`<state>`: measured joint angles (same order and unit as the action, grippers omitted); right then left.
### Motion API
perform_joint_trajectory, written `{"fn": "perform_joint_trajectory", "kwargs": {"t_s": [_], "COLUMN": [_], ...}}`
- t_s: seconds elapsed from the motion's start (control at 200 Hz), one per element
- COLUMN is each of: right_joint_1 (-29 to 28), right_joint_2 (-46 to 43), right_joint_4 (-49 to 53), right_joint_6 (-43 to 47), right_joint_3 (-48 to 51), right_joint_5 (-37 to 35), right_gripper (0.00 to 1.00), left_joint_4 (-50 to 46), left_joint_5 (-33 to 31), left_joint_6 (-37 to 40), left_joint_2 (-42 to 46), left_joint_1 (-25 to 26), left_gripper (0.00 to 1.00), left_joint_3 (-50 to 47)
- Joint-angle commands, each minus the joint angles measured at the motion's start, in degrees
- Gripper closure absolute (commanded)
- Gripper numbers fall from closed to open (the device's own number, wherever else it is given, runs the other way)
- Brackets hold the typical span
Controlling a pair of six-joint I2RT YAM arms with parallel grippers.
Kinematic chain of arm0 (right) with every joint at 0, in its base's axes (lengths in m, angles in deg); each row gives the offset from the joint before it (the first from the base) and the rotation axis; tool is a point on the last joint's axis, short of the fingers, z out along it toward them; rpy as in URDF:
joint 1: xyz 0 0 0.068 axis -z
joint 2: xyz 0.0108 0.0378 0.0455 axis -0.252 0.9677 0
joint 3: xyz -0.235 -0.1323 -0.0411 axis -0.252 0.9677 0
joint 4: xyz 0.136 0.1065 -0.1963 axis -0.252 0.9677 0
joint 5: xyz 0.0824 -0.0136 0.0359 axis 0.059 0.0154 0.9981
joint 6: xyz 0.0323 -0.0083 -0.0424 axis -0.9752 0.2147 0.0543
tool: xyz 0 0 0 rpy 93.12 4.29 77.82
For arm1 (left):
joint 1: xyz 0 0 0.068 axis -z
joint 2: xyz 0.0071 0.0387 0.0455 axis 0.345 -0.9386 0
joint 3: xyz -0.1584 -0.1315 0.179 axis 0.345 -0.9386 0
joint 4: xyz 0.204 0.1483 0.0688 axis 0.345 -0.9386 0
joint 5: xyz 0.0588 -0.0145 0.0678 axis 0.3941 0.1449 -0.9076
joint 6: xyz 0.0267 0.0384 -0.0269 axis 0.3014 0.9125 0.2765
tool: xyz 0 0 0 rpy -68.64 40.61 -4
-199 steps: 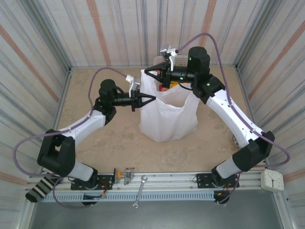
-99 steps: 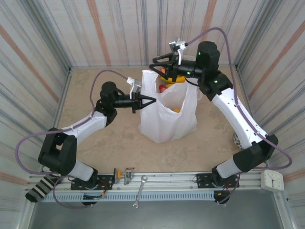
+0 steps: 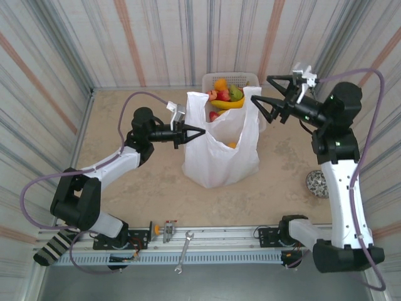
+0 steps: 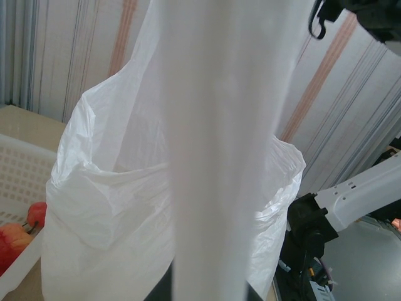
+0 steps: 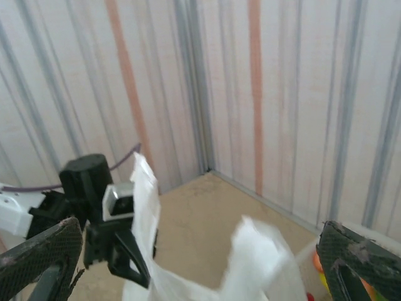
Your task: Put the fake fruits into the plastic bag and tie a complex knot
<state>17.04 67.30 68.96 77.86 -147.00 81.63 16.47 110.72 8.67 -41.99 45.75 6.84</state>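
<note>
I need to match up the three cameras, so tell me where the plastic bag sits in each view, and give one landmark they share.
Top external: the plastic bag stands upright mid-frame, just in front of the basket.
Left wrist: the plastic bag is centre frame, with one handle stretched down the middle.
Right wrist: the plastic bag is at bottom centre, with its handles blurred.
Shared landmark: the striped wall.

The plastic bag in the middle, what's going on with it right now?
The left claw is shut on a handle of the plastic bag, holding that side up. The right claw is open and empty, off to the bag's right. Several fake fruits sit in the basket behind it; an orange piece shows inside the bag.
</note>
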Motion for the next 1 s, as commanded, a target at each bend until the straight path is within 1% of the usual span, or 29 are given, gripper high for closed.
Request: {"fn": "perform_joint_trajectory", "kwargs": {"t_s": [0.0,0.05,0.12,0.155,0.255,0.291,0.311,0.331,0.336,0.396,0.401,0.406,0.426,0.481,0.541,0.626,0.661,0.701,0.786,0.862,0.907,0.997], "right_joint_1": [5.57,6.90,6.68,6.09,3.81,3.12,2.51,2.27,2.04,0.80,0.68,0.57,0.02,-1.41,-3.12,-5.32,-5.94,-6.47,-6.57,-6.61,-6.69,-6.82], "right_joint_2": [-1.29,-1.31,-3.42,-3.97,-4.20,-3.75,-3.30,-2.96,-2.80,-2.15,-2.12,-2.07,-2.01,-2.10,-1.93,-1.92,-0.39,-0.11,0.15,-0.15,-0.23,-0.13], "right_joint_4": [-3.07,-5.66,-9.04,-10.90,-13.75,-13.77,-13.57,-13.45,-13.38,-13.41,-13.42,-13.42,-13.46,-14.19,-15.30,-14.75,-14.29,-13.52,-11.63,-11.40,-11.35,-10.94], "right_joint_6": [-1.68,-3.76,-5.38,-6.13,-6.04,-6.04,-5.95,-5.96,-5.95,-5.80,-5.74,-5.67,-5.39,-5.19,-5.07,-4.42,-3.92,-3.34,-2.17,-1.69,-1.52,-1.08], "right_joint_3": [6.30,9.32,13.74,15.97,19.87,19.96,19.95,19.87,19.82,19.93,19.94,19.90,19.94,20.28,20.50,19.90,19.57,19.30,18.64,18.75,18.85,18.83], "right_joint_5": [6.41,9.57,12.05,11.81,10.44,10.27,10.37,10.45,10.51,11.24,11.24,11.30,11.38,10.67,9.98,9.79,9.71,9.28,8.49,7.76,7.45,7.41], "right_gripper": [0.01,0.01,0.01,0.01,0.01,0.07,0.14,0.17,0.19,0.29,0.31,0.31,0.37,0.42,0.43,0.43,0.46,0.51,0.71,0.84,0.90,0.97], "left_joint_4": [-0.14,-0.37,-0.54,-0.63,-1.49,-1.89,-2.10,-2.33,-2.41,-3.41,-3.52,-3.57,-4.04,-5.44,-7.26,-9.84,-11.02,-12.37,-16.88,-23.35,-27.77,-34.51], "left_joint_5": [0.76,0.56,0.39,0.37,0.39,0.37,0.26,0.19,0.21,-0.21,-0.25,-0.28,-0.43,-0.70,-1.34,-1.97,-2.39,-3.22,-5.65,-9.14,-11.55,-12.37], "left_joint_6": [0.23,0.34,0.39,0.35,0.37,0.36,0.38,0.40,0.42,0.78,0.83,0.89,1.16,1.93,2.83,4.07,4.43,4.89,6.57,9.48,10.95,12.58], "left_joint_2": [0.33,0.38,0.46,0.48,0.90,1.27,1.51,1.76,1.82,2.69,2.80,2.86,3.15,4.24,5.54,7.72,8.91,10.55,14.89,19.59,22.52,28.06], "left_joint_1": [-0.25,-0.34,-0.40,-0.42,-0.81,-1.03,-1.17,-1.33,-1.36,-1.78,-1.81,-1.82,-1.86,-2.15,-2.48,-3.25,-3.72,-4.33,-5.79,-6.76,-6.91,-6.40], "left_gripper": [1.00,1.00,1.00,1.00,0.93,0.92,0.91,0.90,0.90,0.87,0.87,0.86,0.84,0.82,0.77,0.68,0.65,0.62,0.50,0.46,0.46,0.46], "left_joint_3": [0.30,0.35,0.43,0.48,0.70,0.70,0.69,0.70,0.70,0.54,0.53,0.53,0.46,0.37,0.28,-0.03,-0.17,-0.63,-1.54,-1.63,-1.44,0.13]}}
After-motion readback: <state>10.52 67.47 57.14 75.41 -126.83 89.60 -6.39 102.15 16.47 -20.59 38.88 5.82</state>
